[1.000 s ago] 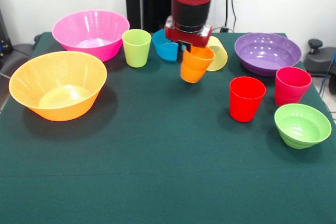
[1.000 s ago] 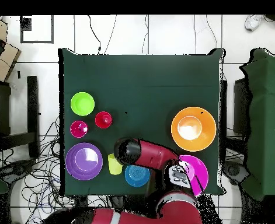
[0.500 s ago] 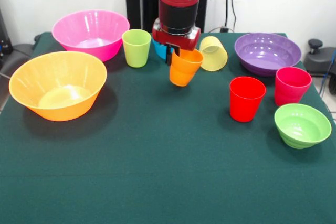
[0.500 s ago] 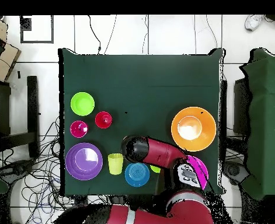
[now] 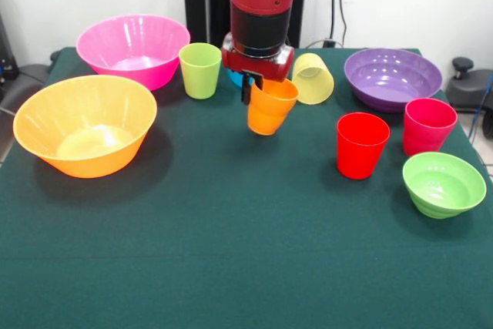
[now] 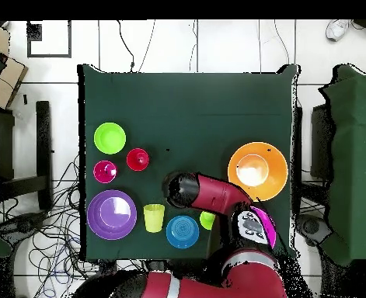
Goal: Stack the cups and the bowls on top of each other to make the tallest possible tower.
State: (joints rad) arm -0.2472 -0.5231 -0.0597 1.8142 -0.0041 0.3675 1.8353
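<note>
My gripper (image 5: 257, 87) is shut on the rim of the orange ribbed cup (image 5: 269, 110) and holds it tilted above the table's far middle. In the overhead view the arm's wrist (image 6: 183, 190) hides the cup. The small blue bowl (image 5: 233, 77) (image 6: 183, 232) sits behind the gripper, mostly hidden in the front view. The lime green cup (image 5: 200, 70) stands upright left of the gripper. The pale yellow cup (image 5: 313, 78) lies on its side to the right. The small light green bowl (image 5: 444, 183) (image 6: 109, 138) sits at the right edge.
The large orange bowl (image 5: 85, 123) and large pink bowl (image 5: 132, 48) stand at the left. The purple bowl (image 5: 393, 76), red cup (image 5: 362, 144) and pink-red cup (image 5: 428, 125) stand at the right. The green cloth table (image 5: 231, 252) stretches in front.
My gripper has carried the orange cup leftwards in the front view, away from the pale yellow cup, and slightly toward the table's middle. Nothing else moved.
</note>
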